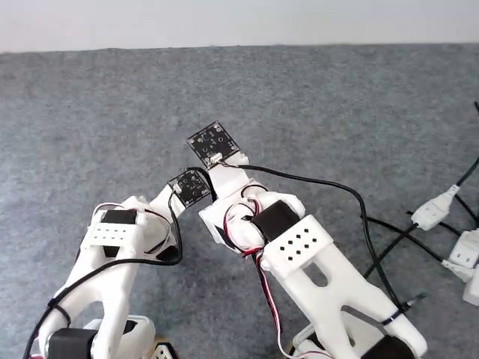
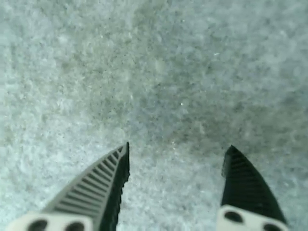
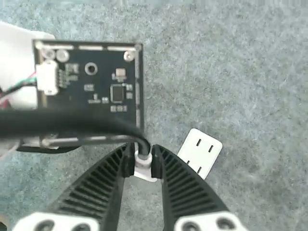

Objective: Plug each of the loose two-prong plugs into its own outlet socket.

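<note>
1. The table (image 1: 314, 90) is covered in grey, felt-like fabric, and this fabric also lies under the left claw (image 2: 178, 150).
2. A white socket block (image 3: 199, 151) lies flat on the fabric just beside the tips of the right claw (image 3: 142, 153), with its slots facing up.
3. Well apart from the right claw, on its outer side, more white sockets (image 1: 432, 212) and black cables (image 1: 389, 250) lie on the fabric.

The right gripper (image 3: 142, 156) pinches a white plug (image 3: 143, 169), hiding its prongs, and one finger (image 3: 185, 190) covers a corner of the outlet socket (image 3: 202, 150). In the high view, white cord ends (image 1: 468, 253) are cut by the edge, too small to identify.
</note>
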`<state>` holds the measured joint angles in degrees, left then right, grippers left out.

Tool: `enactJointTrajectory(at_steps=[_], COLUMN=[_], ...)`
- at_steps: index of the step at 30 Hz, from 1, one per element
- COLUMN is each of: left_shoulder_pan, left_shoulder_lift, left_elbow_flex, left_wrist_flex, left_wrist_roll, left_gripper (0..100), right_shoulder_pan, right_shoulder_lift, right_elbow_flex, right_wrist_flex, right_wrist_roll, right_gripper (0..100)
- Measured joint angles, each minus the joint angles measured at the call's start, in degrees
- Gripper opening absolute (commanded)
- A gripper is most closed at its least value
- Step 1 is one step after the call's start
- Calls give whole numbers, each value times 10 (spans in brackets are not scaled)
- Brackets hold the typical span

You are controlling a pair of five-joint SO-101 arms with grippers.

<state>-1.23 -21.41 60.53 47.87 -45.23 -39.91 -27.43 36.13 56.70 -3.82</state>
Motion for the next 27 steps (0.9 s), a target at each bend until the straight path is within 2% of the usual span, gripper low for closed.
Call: enactJointTrajectory(at_steps=[4,8,12,15,19,27], left_shoulder_pan=[-26,-70,-122,-154,-159,-158], left_shoulder_lift=[-4,-4,-4,-4,-4,-4], left_elbow_flex=[18,21,28,60,75,75], left_wrist_flex=[-52,-113,-203,-282,-325,-329], left_wrist_roll=[73,197,324,387,397,397], left_gripper=[295,295,295,295,295,295], right_shoulder_pan=[40,62,74,88,119,121], right_shoulder_lift=[0,0,0,0,0,0], right_elbow_flex=[23,44,67,86,114,147], right_wrist_flex=[-30,-57,-91,-126,-185,-239], right_wrist_roll=[-12,-13,-13,-10,1,14], right_gripper=[9,9,9,9,9,9])
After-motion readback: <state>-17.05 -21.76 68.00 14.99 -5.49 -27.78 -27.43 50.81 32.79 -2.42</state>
